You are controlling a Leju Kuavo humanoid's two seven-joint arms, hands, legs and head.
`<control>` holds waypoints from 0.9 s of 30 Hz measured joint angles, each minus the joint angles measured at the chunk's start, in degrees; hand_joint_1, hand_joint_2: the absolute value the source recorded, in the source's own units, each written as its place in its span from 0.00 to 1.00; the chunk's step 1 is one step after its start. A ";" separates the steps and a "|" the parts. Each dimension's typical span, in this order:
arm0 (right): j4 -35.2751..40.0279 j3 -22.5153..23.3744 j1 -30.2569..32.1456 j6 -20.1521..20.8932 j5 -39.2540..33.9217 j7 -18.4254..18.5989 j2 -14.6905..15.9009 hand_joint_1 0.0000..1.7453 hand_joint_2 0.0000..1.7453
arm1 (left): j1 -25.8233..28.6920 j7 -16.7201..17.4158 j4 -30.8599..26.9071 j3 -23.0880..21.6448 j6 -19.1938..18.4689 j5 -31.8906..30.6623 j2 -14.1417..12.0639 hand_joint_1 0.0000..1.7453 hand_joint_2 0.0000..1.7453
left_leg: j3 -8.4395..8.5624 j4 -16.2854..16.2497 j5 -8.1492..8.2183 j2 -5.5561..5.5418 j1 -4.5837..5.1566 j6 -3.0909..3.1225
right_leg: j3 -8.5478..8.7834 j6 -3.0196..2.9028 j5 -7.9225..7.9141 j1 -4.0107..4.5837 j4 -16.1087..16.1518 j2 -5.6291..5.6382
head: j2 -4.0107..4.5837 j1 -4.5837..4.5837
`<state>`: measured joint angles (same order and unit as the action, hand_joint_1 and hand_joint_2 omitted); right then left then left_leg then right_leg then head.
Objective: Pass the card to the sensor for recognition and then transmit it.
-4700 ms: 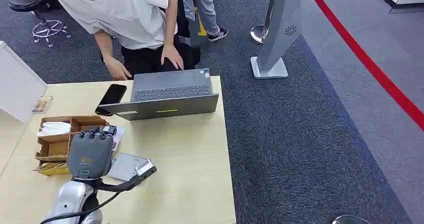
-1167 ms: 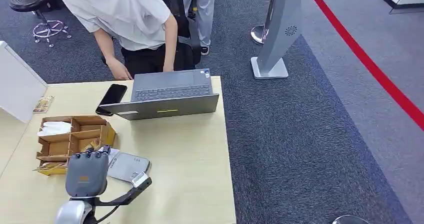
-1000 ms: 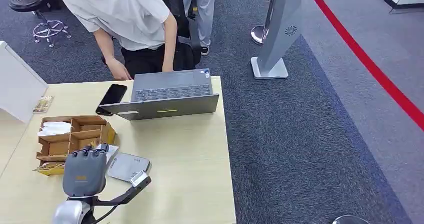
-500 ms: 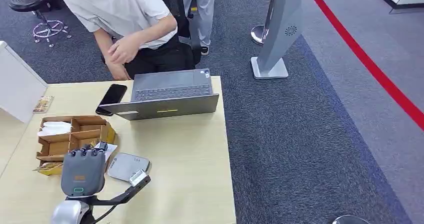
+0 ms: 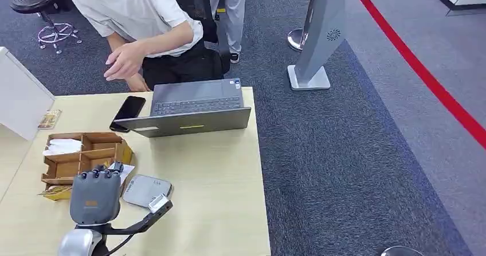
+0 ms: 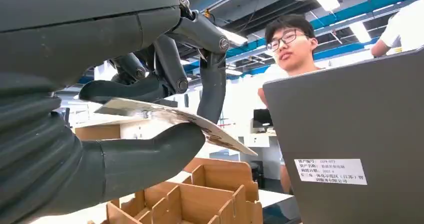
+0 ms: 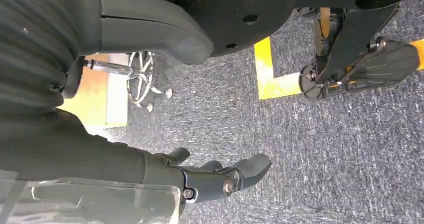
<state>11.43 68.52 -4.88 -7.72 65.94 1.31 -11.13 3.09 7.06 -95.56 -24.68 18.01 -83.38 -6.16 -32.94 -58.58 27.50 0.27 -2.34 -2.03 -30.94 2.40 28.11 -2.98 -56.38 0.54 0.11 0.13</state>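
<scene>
My left hand point(image 5: 95, 196) hovers low over the table's near left, back side up, just left of the grey rounded card sensor point(image 5: 147, 190). A white card point(image 5: 125, 170) sticks out past its fingertips. In the left wrist view the thumb point(image 6: 150, 156) and the dark fingers point(image 6: 210, 83) pinch that thin printed card point(image 6: 175, 118) flat between them, its free end pointing toward the laptop. My right hand point(image 7: 215, 176) hangs over the carpet with its fingers apart and nothing in them.
A cardboard organiser point(image 5: 85, 154) stands just beyond my left hand. A grey laptop point(image 5: 195, 110) and a black phone point(image 5: 129, 110) lie further back. A person point(image 5: 143, 21) sits behind the far edge with one hand raised. The table's right edge is well to the right of the sensor.
My left hand drew back from the organiser toward me with the card, then stayed nearly still for the last second. The person lifted a hand off their lap and swung it left.
</scene>
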 joint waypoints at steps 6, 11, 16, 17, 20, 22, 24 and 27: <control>0.00 -0.67 0.02 -0.09 2.75 2.64 0.00 0.00 1.00 | -5.08 1.77 1.86 0.11 5.45 -1.42 0.50 1.00 1.00 | -0.23 -0.07 -0.19 -0.21 -0.01 0.19 | -0.47 0.06 -0.04 0.01 0.06 -0.25 | 0.00 0.11; 0.04 -2.82 -0.47 -0.11 4.81 5.07 0.02 0.00 1.00 | -22.97 -1.24 12.47 4.19 9.51 -0.02 3.39 1.00 1.00 | -0.32 -0.02 -0.44 -0.21 0.01 0.13 | -0.19 -0.02 -0.36 0.00 -0.01 -0.31 | 0.00 -0.02; 0.04 -3.67 -0.32 -0.11 5.22 5.22 0.02 0.00 1.00 | -26.16 -1.79 16.04 5.38 9.84 -0.04 4.89 1.00 1.00 | -0.39 -0.06 -0.43 -0.20 0.01 0.14 | -0.28 0.05 -0.39 0.00 0.00 -0.17 | 0.00 0.00; 0.04 -3.85 -0.32 -0.11 5.22 5.20 0.02 0.00 1.00 | -26.36 -1.79 16.44 5.49 9.86 -0.04 5.05 1.00 1.00 | -0.40 -0.06 -0.42 -0.20 0.01 0.14 | -0.30 0.04 -0.38 0.00 0.01 -0.17 | 0.00 0.00; 0.07 -4.00 -0.31 -0.13 5.07 4.94 0.02 0.00 1.00 | -26.54 -1.79 17.00 5.68 9.86 -0.09 5.33 1.00 1.00 | -0.46 -0.06 -0.42 -0.20 0.01 0.15 | -0.37 0.05 -0.36 0.00 0.01 -0.18 | 0.00 0.00; 0.07 -4.11 -0.32 -0.28 5.07 4.77 0.02 0.00 1.00 | -26.62 -1.79 17.33 5.68 9.84 -0.11 5.46 1.00 1.00 | -0.46 -0.06 -0.41 -0.20 0.00 0.15 | -0.39 0.06 -0.35 0.00 0.01 -0.18 | 0.00 0.00; 0.09 -4.20 -0.32 -0.31 5.05 4.72 0.02 0.00 1.00 | -26.75 -1.79 17.62 5.68 9.84 -0.11 5.64 1.00 1.00 | -0.47 -0.05 -0.42 -0.20 0.00 0.15 | -0.38 0.06 -0.35 0.00 0.01 -0.18 | 0.00 0.00; 0.09 -4.22 -0.32 -0.37 5.07 4.70 0.02 0.00 1.00 | -26.97 -1.79 17.92 5.68 9.77 -0.11 5.84 1.00 1.00 | -0.47 -0.05 -0.42 -0.20 0.00 0.15 | -0.38 0.06 -0.35 0.00 0.01 -0.18 | 0.00 0.00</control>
<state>11.52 64.30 -5.19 -8.09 71.01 6.01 -11.10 -23.88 5.27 -77.64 -18.99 27.78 -83.49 -0.33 -33.41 -58.63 27.08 0.07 -2.34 -1.88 -31.31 2.46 27.76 -2.98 -56.37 0.36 0.11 0.13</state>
